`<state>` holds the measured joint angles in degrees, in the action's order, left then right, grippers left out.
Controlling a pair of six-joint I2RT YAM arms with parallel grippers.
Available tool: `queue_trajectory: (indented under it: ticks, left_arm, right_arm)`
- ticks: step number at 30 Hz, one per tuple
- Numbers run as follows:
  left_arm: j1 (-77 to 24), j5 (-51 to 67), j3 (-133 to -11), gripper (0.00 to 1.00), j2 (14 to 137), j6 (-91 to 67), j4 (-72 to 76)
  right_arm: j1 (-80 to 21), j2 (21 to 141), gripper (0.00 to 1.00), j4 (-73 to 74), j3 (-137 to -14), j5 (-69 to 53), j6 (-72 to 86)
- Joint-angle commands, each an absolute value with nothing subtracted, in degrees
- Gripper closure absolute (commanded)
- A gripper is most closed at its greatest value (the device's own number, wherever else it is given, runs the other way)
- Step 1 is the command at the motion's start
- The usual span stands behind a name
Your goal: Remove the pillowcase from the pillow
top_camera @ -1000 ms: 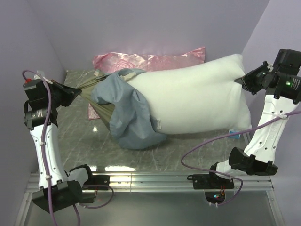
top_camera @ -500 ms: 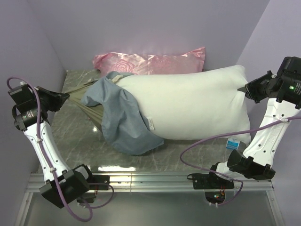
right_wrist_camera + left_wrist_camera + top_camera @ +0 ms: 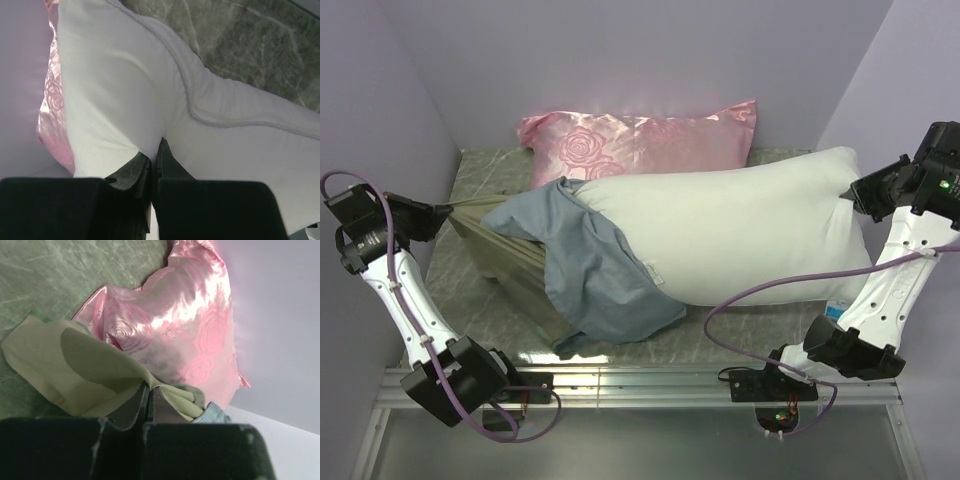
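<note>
The white pillow [image 3: 720, 235] lies across the table, most of it bare. The pillowcase [image 3: 585, 270], blue-grey outside and tan-green inside, covers only its left end and stretches taut to the left. My left gripper [image 3: 448, 211] is shut on the pillowcase's edge at far left; the left wrist view shows the jaws [image 3: 149, 390] pinching tan fabric [image 3: 90, 370]. My right gripper [image 3: 852, 192] is shut on the pillow's right end; the right wrist view shows the jaws [image 3: 156, 150] pinching white pillow fabric [image 3: 125, 100].
A shiny pink rose-patterned pillow [image 3: 640, 140] lies at the back against the wall, partly behind the white pillow; it also shows in the left wrist view [image 3: 185, 330]. Lavender walls close in on both sides. The green marble tabletop [image 3: 480, 300] shows at front left.
My left gripper has pulled the pillowcase further left, and my right gripper has drawn the pillow right. More white pillow is bare, and more of the pink pillow shows.
</note>
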<state>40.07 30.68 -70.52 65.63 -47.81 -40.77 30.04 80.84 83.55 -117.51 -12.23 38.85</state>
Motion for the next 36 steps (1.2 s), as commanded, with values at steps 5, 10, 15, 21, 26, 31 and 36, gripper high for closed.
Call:
queue_trajectory:
  ticks: [5,10,15,21,26,31,36]
  left_arm:
    - [42.01,26.28,-71.46,1.0,66.27,-47.81,-29.88]
    - [41.57,25.83,-71.54,0.99,66.53,-47.29,-30.76]
    - [36.94,30.85,-69.35,0.99,66.01,-47.73,-25.76]
    - [19.29,21.64,-67.86,0.43,63.82,-42.98,-29.09]
    - [8.81,14.69,-63.2,0.26,58.81,-40.79,-30.58]
    - [-12.0,7.31,-59.95,0.25,57.66,-42.79,-30.07]
    - [-33.35,-1.03,-58.01,0.22,60.99,-50.88,-25.23]
  right_arm:
    - [31.47,79.89,1.0,71.98,-115.76,-1.94,38.67]
    - [30.85,78.4,1.0,71.28,-113.03,-1.32,39.29]
    - [30.5,79.19,1.0,70.4,-121.34,-9.98,40.78]
    - [25.42,78.84,1.0,66.89,-120.26,-14.86,43.33]
    - [20.75,71.46,1.0,59.86,-107.25,-11.08,45.09]
    - [16.71,69.52,1.0,57.66,-102.57,-7.56,45.0]
    - [15.73,68.91,1.0,56.43,-100.38,-6.51,44.74]
